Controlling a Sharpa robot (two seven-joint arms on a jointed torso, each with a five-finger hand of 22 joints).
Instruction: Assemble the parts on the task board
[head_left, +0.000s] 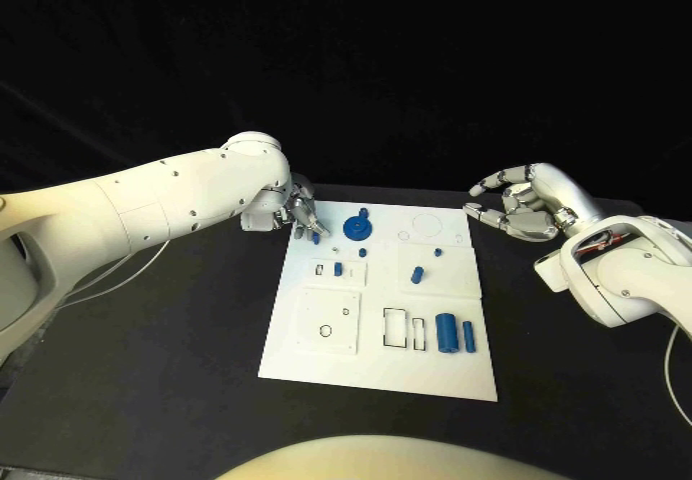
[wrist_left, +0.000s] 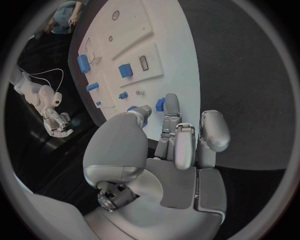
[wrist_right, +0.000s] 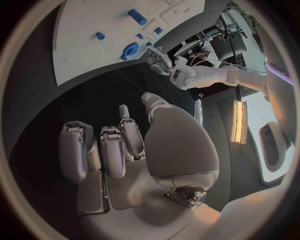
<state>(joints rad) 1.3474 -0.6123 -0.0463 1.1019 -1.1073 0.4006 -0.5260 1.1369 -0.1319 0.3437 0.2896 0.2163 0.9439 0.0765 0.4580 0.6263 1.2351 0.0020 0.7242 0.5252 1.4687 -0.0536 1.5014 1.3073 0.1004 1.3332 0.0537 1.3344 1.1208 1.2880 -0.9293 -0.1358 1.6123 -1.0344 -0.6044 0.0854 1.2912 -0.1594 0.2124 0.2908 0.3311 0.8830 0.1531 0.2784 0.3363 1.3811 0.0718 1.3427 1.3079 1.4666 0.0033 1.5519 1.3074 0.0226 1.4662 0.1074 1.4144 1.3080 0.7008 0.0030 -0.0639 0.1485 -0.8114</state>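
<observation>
The white task board (head_left: 382, 345) lies in the middle of the black table. My left hand (head_left: 296, 215) is at the board's far left corner and is part open just above a small blue part (head_left: 315, 238), not yet holding it; in the left wrist view the part (wrist_left: 160, 104) shows beside the fingertip, on the board (wrist_left: 169, 45). A round blue part (head_left: 358, 230) lies just right of that hand. Several more blue parts lie on the board, among them a large cylinder (head_left: 449, 333). My right hand (head_left: 522, 203) hangs off the board's far right corner, fingers half curled and apart, holding nothing.
A pale cable (head_left: 116, 270) trails over the table under my left arm. In the right wrist view the board (wrist_right: 87, 30) and my left hand (wrist_right: 159, 59) lie beyond my right hand (wrist_right: 125, 150). Bare black table surrounds the board.
</observation>
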